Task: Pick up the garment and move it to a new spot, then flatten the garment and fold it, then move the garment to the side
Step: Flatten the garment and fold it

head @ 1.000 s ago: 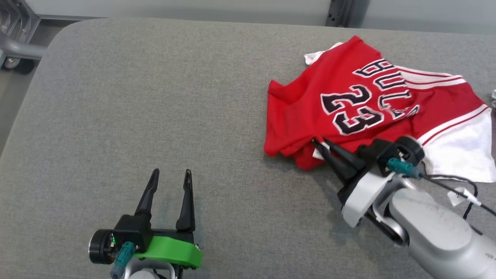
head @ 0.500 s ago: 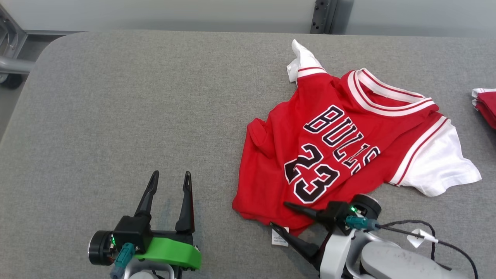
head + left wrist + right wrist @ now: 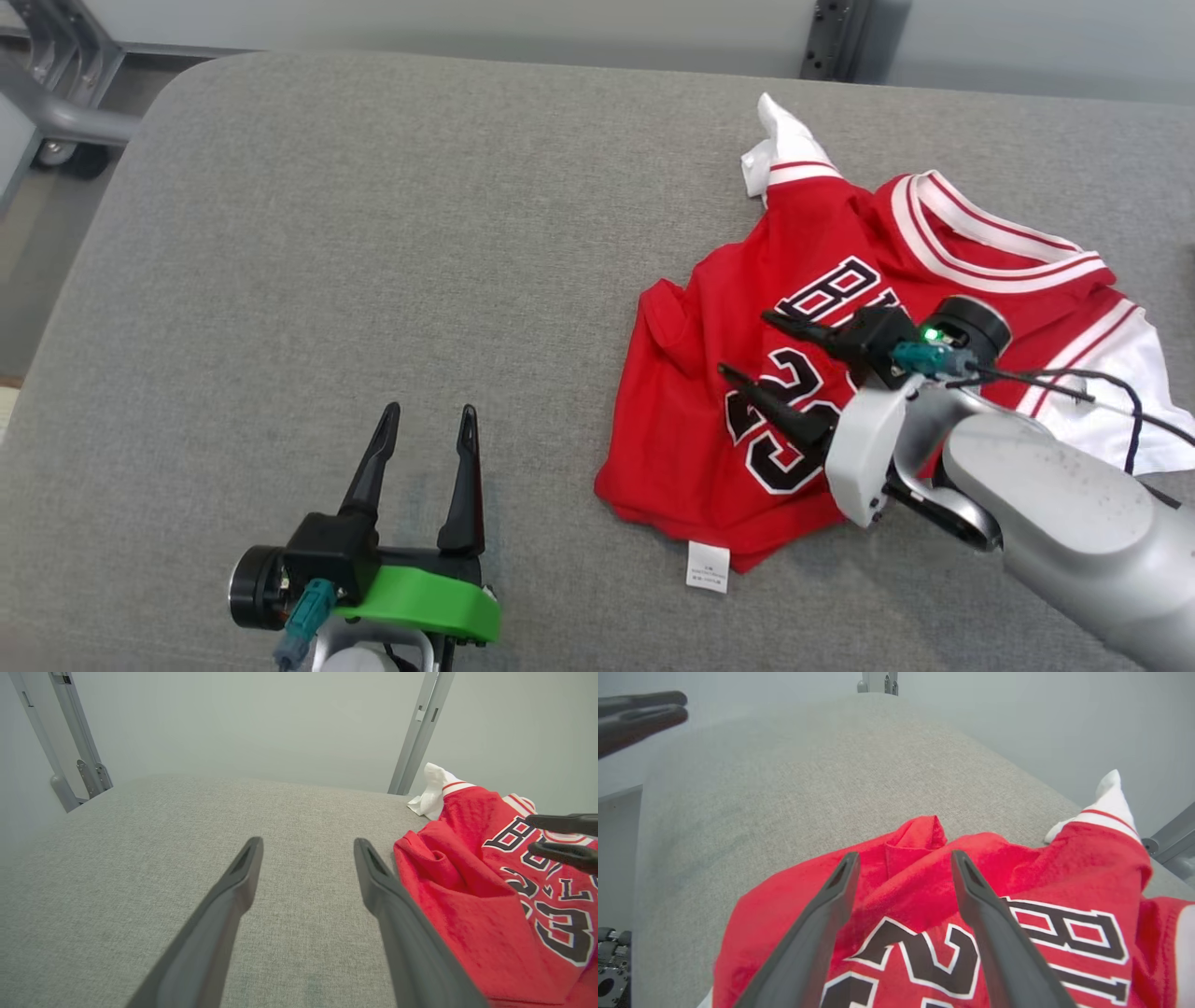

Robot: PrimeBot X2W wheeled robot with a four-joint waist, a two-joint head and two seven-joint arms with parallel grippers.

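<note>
The head camera looks down on the tabletop (image 3: 373,233). The left wrist camera, set low, faces its far edge; the right wrist camera faces its left edge. All three share the jersey (image 3: 691,448).

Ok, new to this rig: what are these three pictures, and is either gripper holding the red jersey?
It is a wheeled robot with two arms. The wide picture is from its head camera, looking down on a grey padded table. The other two are from wrist cameras, each looking along that arm's two dark fingers. The left gripper is open over the table. The right gripper is open above a rumpled red and white basketball jersey, over its printed number. Neither holds anything. A small white label sticks out at the jersey's near hem.
</note>
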